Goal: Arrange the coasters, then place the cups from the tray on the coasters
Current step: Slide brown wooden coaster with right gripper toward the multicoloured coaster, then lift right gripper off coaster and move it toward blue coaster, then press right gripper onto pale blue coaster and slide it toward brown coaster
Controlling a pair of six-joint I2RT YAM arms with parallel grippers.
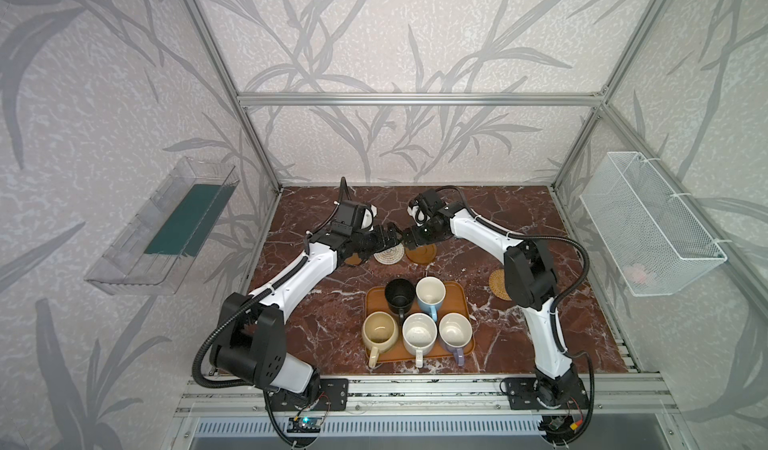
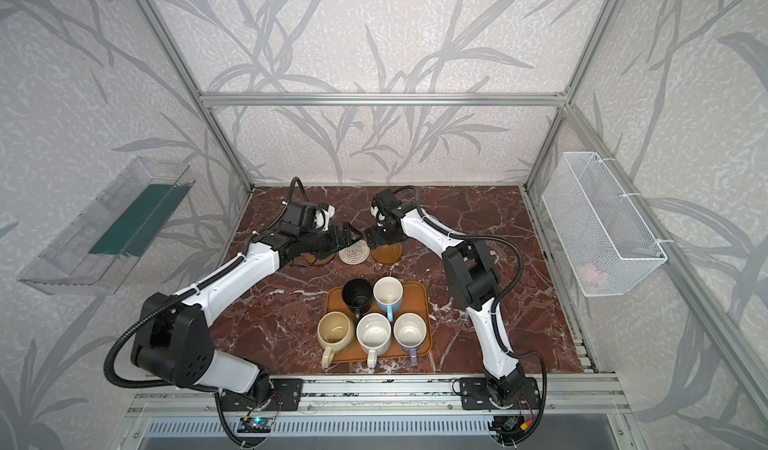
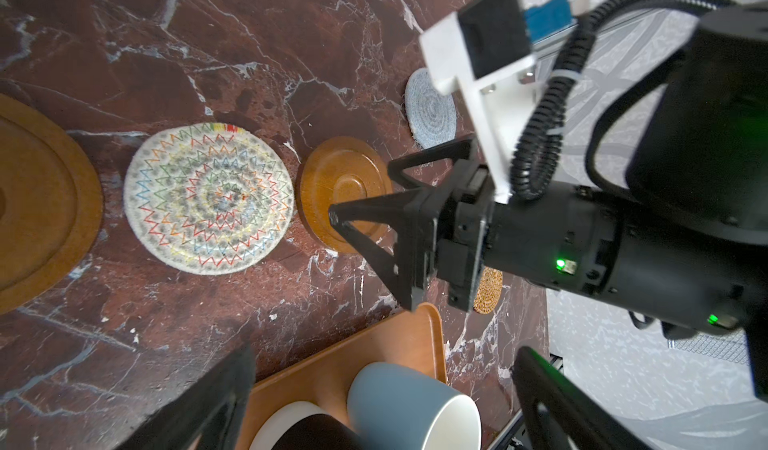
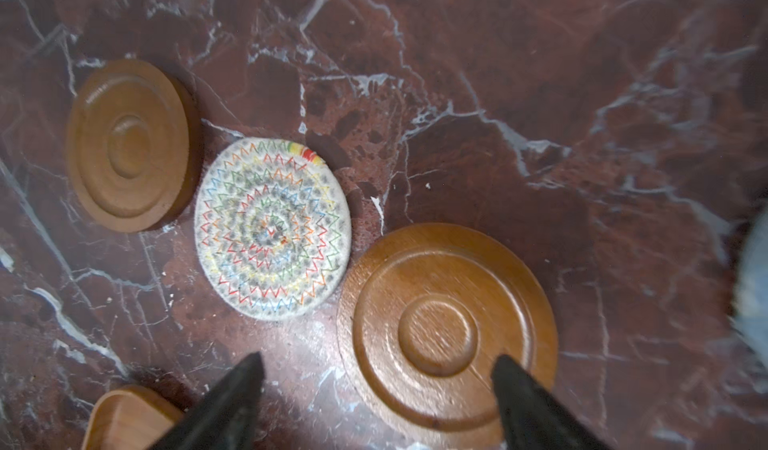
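Soft, even light fills the scene, so both top views look bright and clear, with only faint shadows, though things near the edges look stretched. In the right wrist view the dark table (image 4: pixel 540 94) has a pale shine. There the fingers (image 4: pixel 232 406) of the right gripper (image 4: pixel 378 358) are fuzzy, and the near brown coaster (image 4: pixel 446 335) looks a bit smeared.

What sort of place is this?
Probably a robot test booth, not a home: an aluminium frame encloses the marble-look tabletop, and the left arm and right arm are bolted to its front rail.
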